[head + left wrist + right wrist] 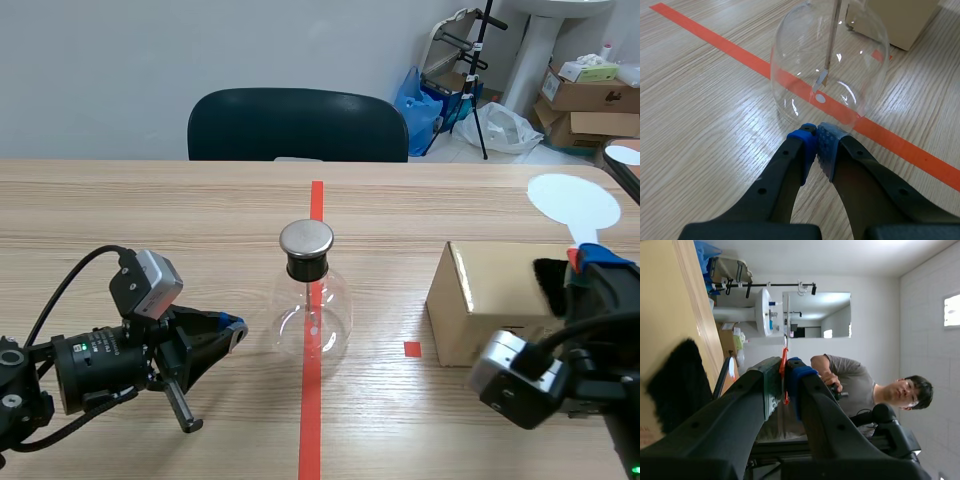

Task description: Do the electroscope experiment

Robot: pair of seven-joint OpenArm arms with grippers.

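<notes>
Item 1, electroscope flask (312, 312): clear glass, upright at frame centre on the red tape line (311, 420). Topped by a black stopper and a round metal cap (306, 238). Seen from the left wrist with a thin rod (832, 35) hanging inside and a small leaf (821, 77) at its end.

Item 2, left gripper (232, 330): lower left of frame, low over the table (150, 215), pointing at the flask. Fingers together, blue pads (807, 142) touching with nothing between them. Tips just short of the glass base.

Item 3, right gripper (585, 262): lower right of frame, over the cardboard box (480, 300). Fingers clamped on a thin orange-red piece (784, 356).

Item 4, black fur pad (552, 285): lying on top of the box, just beside the right gripper.

Item 5, white round paddle (573, 203): right of frame, beyond the box, its stem running down towards the orange-red piece. Cannot tell whether joined.

Item 6, dark chair (297, 125): upper centre, behind the far table edge.
</notes>
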